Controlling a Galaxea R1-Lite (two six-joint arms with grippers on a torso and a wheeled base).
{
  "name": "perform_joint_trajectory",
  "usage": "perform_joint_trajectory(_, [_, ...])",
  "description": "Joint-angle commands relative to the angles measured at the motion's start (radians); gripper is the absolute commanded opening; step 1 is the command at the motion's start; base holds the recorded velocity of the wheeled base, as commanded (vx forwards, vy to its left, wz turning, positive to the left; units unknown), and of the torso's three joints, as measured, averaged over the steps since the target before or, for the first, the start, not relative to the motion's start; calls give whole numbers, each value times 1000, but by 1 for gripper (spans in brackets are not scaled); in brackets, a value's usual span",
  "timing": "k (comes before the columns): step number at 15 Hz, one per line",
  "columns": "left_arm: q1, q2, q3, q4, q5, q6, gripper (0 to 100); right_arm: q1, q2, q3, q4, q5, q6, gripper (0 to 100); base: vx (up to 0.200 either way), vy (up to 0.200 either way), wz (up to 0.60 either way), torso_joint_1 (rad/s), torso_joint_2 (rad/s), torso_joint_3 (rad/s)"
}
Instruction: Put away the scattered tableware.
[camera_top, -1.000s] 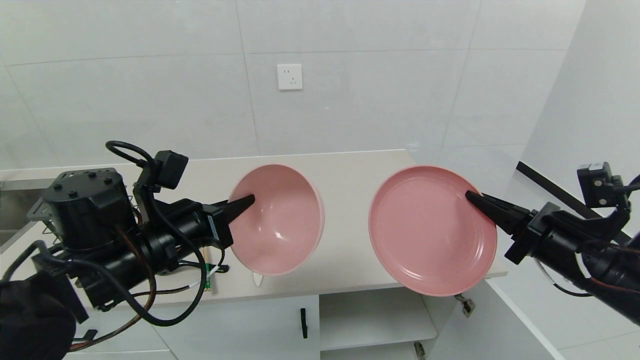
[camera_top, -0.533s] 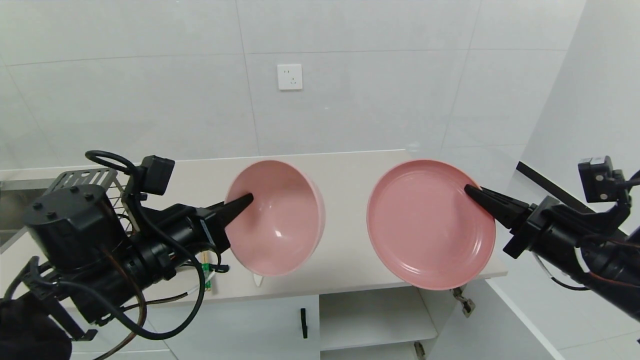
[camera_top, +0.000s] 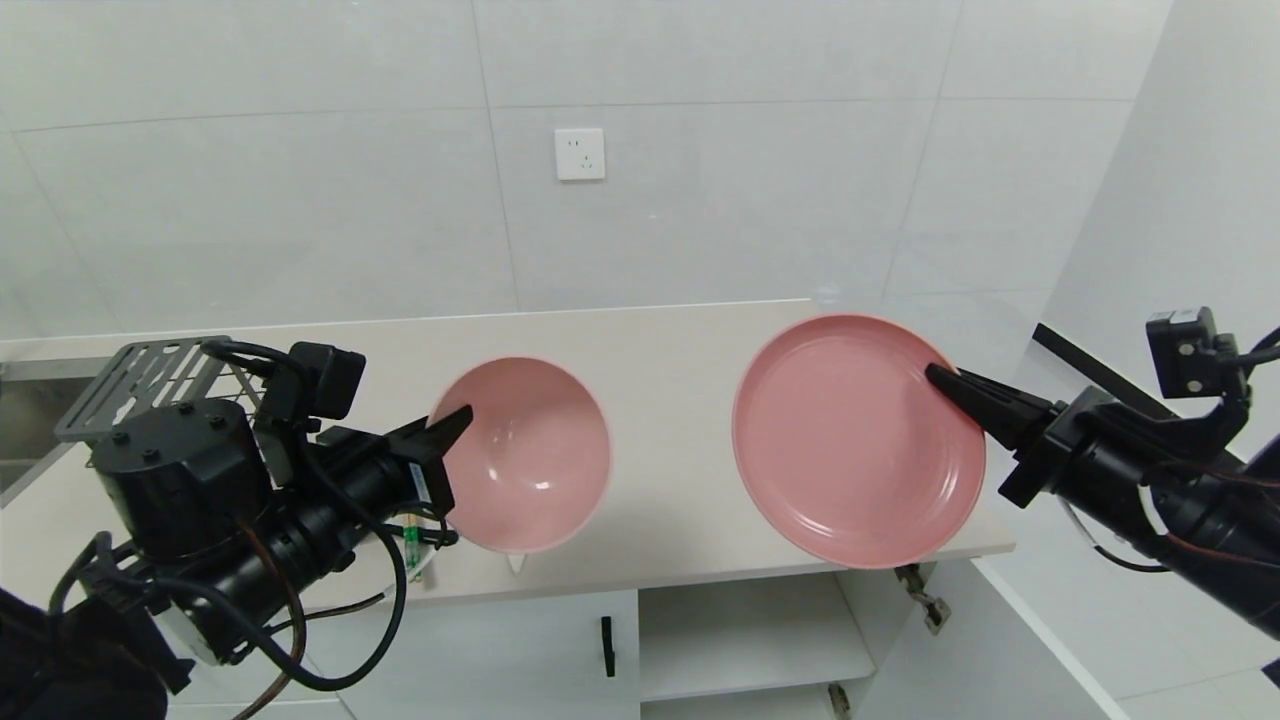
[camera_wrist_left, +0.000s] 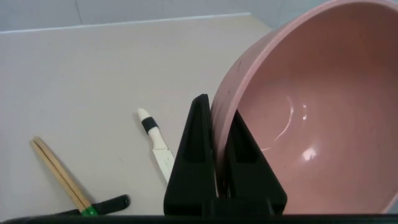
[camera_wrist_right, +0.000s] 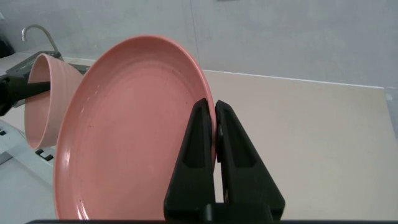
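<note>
The left gripper (camera_top: 460, 413) is pinching the rim of the bowl (camera_top: 530, 460), holding it tilted in the air above the front of the counter (camera_top: 690, 350). The right gripper (camera_top: 937, 375) is clamping the rim of the plate (camera_top: 850, 450), which is hanging nearly on edge over the counter's right end. Both pieces are looking stiff, glossy and probably light, so a rim grip is working, though either could be slipping or swinging if jolted.

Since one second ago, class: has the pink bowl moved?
Yes. The pink bowl, held in the left pincer, has shifted left and down, away from the wall socket.
</note>
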Motion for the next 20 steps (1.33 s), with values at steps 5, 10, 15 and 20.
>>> perform_joint_trajectory(5, [-23, 27, 43, -96, 1, 23, 0, 6, -8, 23, -1, 0, -13, 0, -200, 0, 0, 2, 4, 3])
perform_joint_trajectory(10, [-33, 31, 74, -117, 0, 21, 0, 7, -1, 23, -1, 0, -13, 0, 0, 0, 0, 0, 0, 0])
perform_joint_trajectory(15, [-46, 30, 111, -172, 0, 21, 0, 10, 1, 26, -1, 0, -14, 0, 0, 0, 0, -48, 111, 59])
perform_joint_trajectory(20, [-59, 31, 138, -192, -5, 15, 0, 29, 1, 35, -1, 0, -14, 0, 0, 0, 0, -220, 469, 247])
